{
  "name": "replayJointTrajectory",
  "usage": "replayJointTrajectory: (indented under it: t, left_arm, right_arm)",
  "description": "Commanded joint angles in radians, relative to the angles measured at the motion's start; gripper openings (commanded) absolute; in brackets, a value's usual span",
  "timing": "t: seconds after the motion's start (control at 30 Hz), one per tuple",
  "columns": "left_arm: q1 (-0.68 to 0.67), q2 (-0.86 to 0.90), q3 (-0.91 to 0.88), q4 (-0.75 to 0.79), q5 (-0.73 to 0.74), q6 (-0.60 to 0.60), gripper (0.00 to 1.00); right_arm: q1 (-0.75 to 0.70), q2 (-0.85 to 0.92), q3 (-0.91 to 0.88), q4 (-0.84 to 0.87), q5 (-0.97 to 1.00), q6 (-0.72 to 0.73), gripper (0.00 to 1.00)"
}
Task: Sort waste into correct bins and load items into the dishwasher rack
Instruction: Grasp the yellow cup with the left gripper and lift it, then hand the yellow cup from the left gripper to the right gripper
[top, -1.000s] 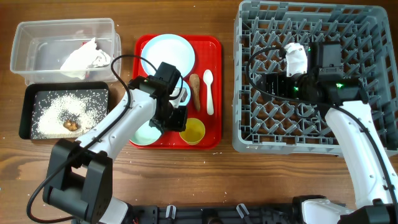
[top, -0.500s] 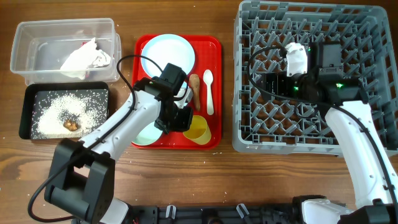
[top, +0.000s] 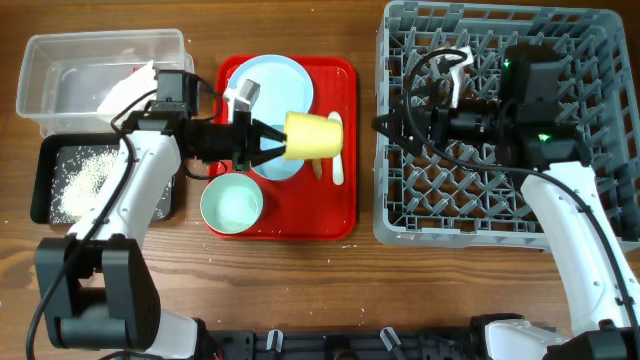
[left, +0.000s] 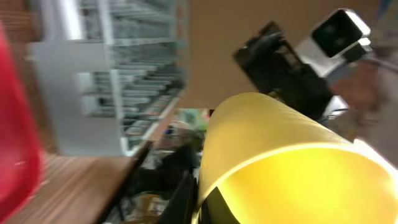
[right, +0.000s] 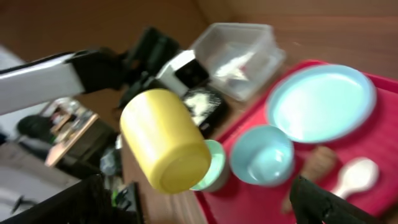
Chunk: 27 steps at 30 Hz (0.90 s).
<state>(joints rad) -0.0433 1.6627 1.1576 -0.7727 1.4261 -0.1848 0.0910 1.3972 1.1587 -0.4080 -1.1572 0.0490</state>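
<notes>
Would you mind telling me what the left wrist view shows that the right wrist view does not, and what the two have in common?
Only the left wrist view shows the dishwasher rack and the right arm facing the camera. Only the right wrist view shows the pale blue plate, blue bowl, white spoon and clear tub. Both show the lifted yellow cup and part of the red tray.

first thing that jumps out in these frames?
The yellow cup, held on its side in the left gripper above the red tray at mid-table. Facing it, the right gripper hangs open at the left edge of the big grey dishwasher rack.
</notes>
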Motion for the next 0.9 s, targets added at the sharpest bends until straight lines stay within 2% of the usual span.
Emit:
replayJointTrajectory:
  t: [0.0,0.1,0.2,0.33,0.47,0.67,0.87]
  left_arm:
    - [0.006,-0.027,0.019,0.006,0.151,-0.011,0.04]
    - [0.006,-0.027,0.019,0.006,0.151,-0.052,0.04]
    - [0.006,-0.028,0.019,0.002,0.151,-0.073,0.04]
    - [0.006,-0.028,0.019,0.003,0.151,-0.085,0.04]
    - [0.006,-0.028,0.019,0.003,0.151,-0.085,0.04]
    - [0.006,-0.028,0.019,0.003,0.151,-0.085,0.04]
    - [0.006,-0.028,0.019,0.003,0.151,-0.085,0.04]
  right_arm:
    - [0.058,0.008,0.017,0.058,-0.101,0.015,0.96]
    - [0.099,0.02,0.017,0.105,-0.095,0.014,0.96]
    - [0.126,0.047,0.017,0.129,-0.055,0.014,0.9]
    - [0.137,0.101,0.017,0.174,-0.056,0.04,0.9]
    - [0.166,0.151,0.017,0.297,-0.198,0.066,0.9]
    - [0.229,0.183,0.017,0.324,-0.214,0.08,0.86]
    - [0.26,0.183,0.017,0.34,-0.213,0.084,0.72]
